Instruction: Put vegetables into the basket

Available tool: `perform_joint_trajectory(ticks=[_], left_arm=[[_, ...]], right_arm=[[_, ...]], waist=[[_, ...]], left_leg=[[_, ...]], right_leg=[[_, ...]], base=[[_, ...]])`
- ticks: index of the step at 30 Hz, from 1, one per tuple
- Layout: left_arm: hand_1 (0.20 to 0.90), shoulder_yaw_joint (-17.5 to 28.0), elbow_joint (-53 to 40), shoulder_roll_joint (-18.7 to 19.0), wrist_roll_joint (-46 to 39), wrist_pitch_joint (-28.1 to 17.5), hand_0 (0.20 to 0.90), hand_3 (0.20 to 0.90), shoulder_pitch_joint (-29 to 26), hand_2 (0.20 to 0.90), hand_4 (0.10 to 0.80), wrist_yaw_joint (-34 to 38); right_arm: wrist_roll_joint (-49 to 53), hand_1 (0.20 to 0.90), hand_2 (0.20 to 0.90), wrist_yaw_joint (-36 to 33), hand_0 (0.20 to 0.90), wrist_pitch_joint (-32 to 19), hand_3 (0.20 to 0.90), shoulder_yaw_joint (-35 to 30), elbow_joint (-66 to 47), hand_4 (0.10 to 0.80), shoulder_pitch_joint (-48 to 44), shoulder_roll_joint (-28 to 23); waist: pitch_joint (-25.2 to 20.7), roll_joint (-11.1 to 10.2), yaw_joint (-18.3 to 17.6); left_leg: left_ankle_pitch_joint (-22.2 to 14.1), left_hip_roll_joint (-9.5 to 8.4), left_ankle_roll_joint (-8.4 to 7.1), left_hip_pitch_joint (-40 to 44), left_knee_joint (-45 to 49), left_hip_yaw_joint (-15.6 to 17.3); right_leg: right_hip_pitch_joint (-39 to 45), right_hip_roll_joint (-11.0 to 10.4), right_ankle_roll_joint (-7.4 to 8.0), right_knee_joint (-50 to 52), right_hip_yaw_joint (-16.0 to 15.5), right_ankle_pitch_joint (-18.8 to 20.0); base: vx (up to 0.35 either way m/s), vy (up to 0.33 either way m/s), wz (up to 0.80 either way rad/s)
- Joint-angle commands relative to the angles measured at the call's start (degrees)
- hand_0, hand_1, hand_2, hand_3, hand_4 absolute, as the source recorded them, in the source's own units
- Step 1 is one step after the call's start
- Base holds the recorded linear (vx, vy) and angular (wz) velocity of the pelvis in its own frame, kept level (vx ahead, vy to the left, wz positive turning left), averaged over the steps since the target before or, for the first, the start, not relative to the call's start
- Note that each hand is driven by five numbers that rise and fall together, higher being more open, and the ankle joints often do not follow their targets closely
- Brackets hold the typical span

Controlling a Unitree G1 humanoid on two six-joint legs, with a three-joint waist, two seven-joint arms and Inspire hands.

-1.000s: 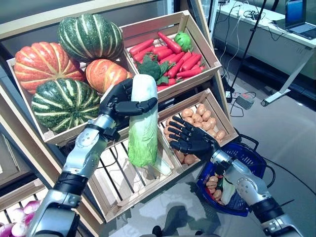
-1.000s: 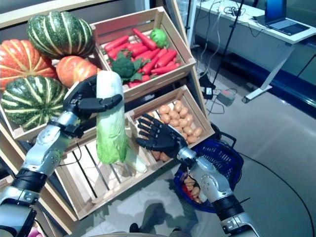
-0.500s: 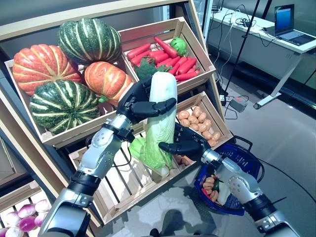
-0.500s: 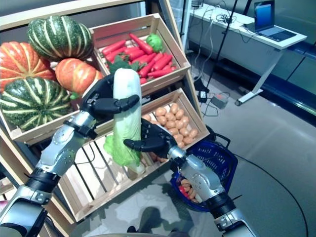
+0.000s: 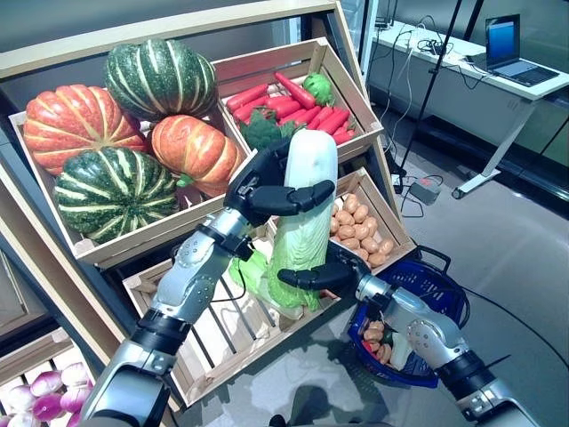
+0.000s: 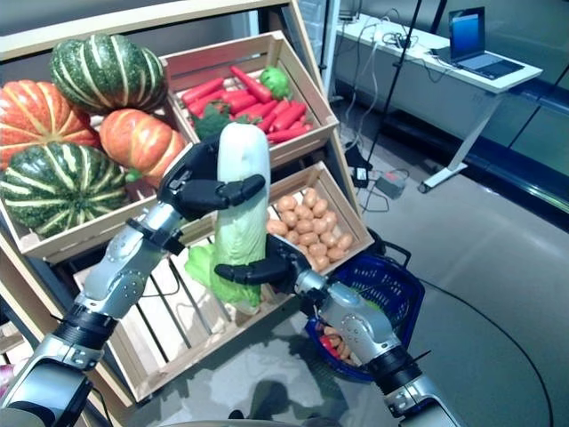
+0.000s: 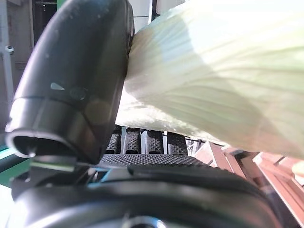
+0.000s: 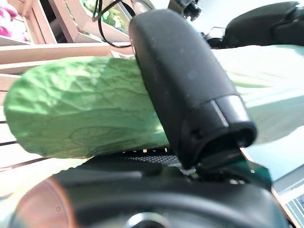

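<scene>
A long napa cabbage (image 5: 307,213), white at the top and leafy green below, is held upright in front of the wooden stand. My left hand (image 5: 262,182) is shut on its white upper part; the left wrist view shows my thumb (image 7: 80,71) pressed on the cabbage (image 7: 213,71). My right hand (image 5: 333,271) is at the leafy lower end, with the thumb (image 8: 185,80) laid across the leaves (image 8: 80,109) and the palm behind them. The blue basket (image 5: 449,276) stands on the floor to the lower right, holding small orange-brown vegetables (image 5: 378,338) and a pale one (image 5: 404,349).
The tilted wooden stand (image 5: 351,142) with its crates is right behind both hands. A slatted lower crate (image 5: 222,325) lies under the cabbage. A white desk (image 5: 498,84) with a laptop and a lamp stand with cables are at the far right, beyond open grey floor (image 5: 524,258).
My left hand has carried the cabbage to the right, toward the basket. My right hand has moved from beside it onto the leafy end and laid its thumb across it.
</scene>
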Motion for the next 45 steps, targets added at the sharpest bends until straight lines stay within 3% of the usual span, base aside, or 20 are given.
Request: perform_joint_trajectory(ticks=[1, 9, 19, 20, 21, 25, 38, 39, 40, 41, 45], left_arm=[[0.300, 0.0, -3.3, -5.6, -9.2, -5.3, 0.300, 0.300, -11.5, 0.300, 0.400, -3.1], [0.300, -3.2, -2.1, -8.9, -8.0, -0.3, 0.300, 0.300, -9.9, 0.300, 0.400, -4.8], [0.300, -5.0, 3.6, -10.6, -5.5, 3.8, 0.300, 0.300, -5.3, 0.300, 0.400, -12.4], [0.300, -5.3, 4.5, -10.9, -5.0, 3.7, 0.300, 0.300, -4.6, 0.300, 0.400, -13.2], [0.300, -5.3, 4.6, -11.0, -4.9, 3.7, 0.300, 0.300, -4.5, 0.300, 0.400, -13.3], [0.300, -5.5, 5.6, -12.1, -3.4, 3.7, 0.300, 0.300, -2.7, 0.300, 0.400, -15.2], [0.300, -4.9, 5.6, -12.2, -3.8, 2.8, 0.300, 0.300, -1.3, 0.300, 0.400, -17.0], [0.338, -4.9, 5.6, -12.2, -3.8, 2.9, 0.338, 0.338, -1.2, 0.338, 0.425, -17.1], [0.545, -4.9, 5.4, -12.1, -3.7, 3.3, 0.545, 0.545, -1.1, 0.545, 0.563, -17.1], [0.900, -4.8, 5.5, -12.1, -3.9, 3.2, 0.900, 0.900, -1.1, 0.900, 0.800, -17.1], [0.900, -3.8, 5.5, -12.1, -5.2, 2.4, 0.900, 0.900, -0.5, 0.900, 0.800, -17.1]], right_arm=[[4.4, 0.900, 0.900, 2.4, 0.900, -2.9, 0.900, 1.5, -1.0, 0.800, -7.5, 6.7], [4.1, 0.900, 0.900, -1.3, 0.900, -7.2, 0.900, 0.0, -1.1, 0.800, -10.9, 8.5], [7.4, 0.900, 0.900, -2.1, 0.900, -11.1, 0.900, -5.0, -3.0, 0.800, -14.9, 6.6], [9.2, 0.571, 0.571, -1.8, 0.571, -12.0, 0.571, -5.9, -2.8, 0.580, -15.6, 6.4], [9.4, 0.300, 0.300, -1.8, 0.300, -12.1, 0.300, -5.9, -2.8, 0.400, -15.6, 6.4], [14.6, 0.300, 0.300, -1.2, 0.300, -12.9, 0.300, -7.7, -3.1, 0.400, -15.6, 7.4], [15.2, 0.300, 0.300, -1.7, 0.300, -13.8, 0.300, -9.2, -1.8, 0.400, -13.1, 8.4], [15.2, 0.300, 0.300, -1.8, 0.300, -13.8, 0.300, -9.3, -1.8, 0.400, -13.0, 8.4], [15.3, 0.300, 0.300, -1.9, 0.300, -13.8, 0.300, -9.4, -1.8, 0.400, -12.8, 8.3], [15.5, 0.300, 0.300, -2.1, 0.300, -13.6, 0.300, -9.7, -1.8, 0.400, -12.6, 8.1], [15.7, 0.300, 0.300, -2.3, 0.300, -13.1, 0.300, -10.4, -1.4, 0.400, -11.6, 7.9]], waist=[[-5.9, -0.5, 0.7], [-6.1, -0.6, 1.1], [-6.2, -0.8, 1.4], [-6.3, -0.9, 1.4], [-6.3, -0.9, 1.5], [-6.6, -0.9, 1.8], [-6.5, -0.8, 1.7], [-6.5, -0.8, 1.7], [-6.5, -0.8, 1.6], [-6.5, -0.8, 1.5], [-6.5, -0.8, 1.4]], left_leg=[[-8.1, -1.33, -0.45, 2.6, 0.1, -0.4], [-8.3, -1.39, -0.19, 2.8, 0.1, -0.9], [-8.6, -1.34, 0.15, 3.1, 0.1, -0.7], [-8.7, -1.33, 0.18, 3.1, 0.1, -0.7], [-8.7, -1.33, 0.19, 3.0, 0.1, -0.7], [-8.8, -1.34, 0.34, 3.0, 0.1, -1.0], [-8.7, -1.25, 0.53, 3.0, 0.1, -0.8], [-8.7, -1.25, 0.53, 3.0, 0.1, -0.8], [-8.7, -1.23, 0.53, 3.0, 0.1, -0.7], [-8.7, -1.21, 0.55, 3.0, 0.1, -0.6], [-8.8, -1.17, 0.55, 3.0, 0.1, -0.4]], right_leg=[[0.3, 2.0, -3.90, 0.1, -0.6, -2.8], [0.4, 2.1, -3.84, 0.1, -0.3, -2.7], [0.3, 2.1, -3.69, 0.1, 0.1, -2.3], [0.3, 2.1, -3.66, 0.1, 0.1, -2.3], [0.3, 2.1, -3.66, 0.1, 0.1, -2.3], [0.3, 2.0, -3.67, 0.1, 0.0, -2.4], [0.2, 1.9, -3.67, 0.1, 0.1, -2.1], [0.2, 1.9, -3.67, 0.1, 0.2, -2.1], [0.1, 1.9, -3.65, 0.1, 0.3, -2.0], [0.1, 1.9, -3.66, 0.1, 0.3, -2.0], [0.1, 1.9, -3.64, 0.1, 0.5, -2.0]], base=[[0.000, 0.000, 0.00], [0.000, 0.000, 0.00], [0.000, 0.000, 0.00], [0.000, 0.000, 0.00], [0.000, 0.000, 0.00], [0.000, 0.000, 0.00], [0.000, 0.000, 0.00], [0.000, 0.000, 0.00], [0.000, 0.000, 0.00], [0.000, 0.000, 0.00], [0.000, 0.000, 0.00]])
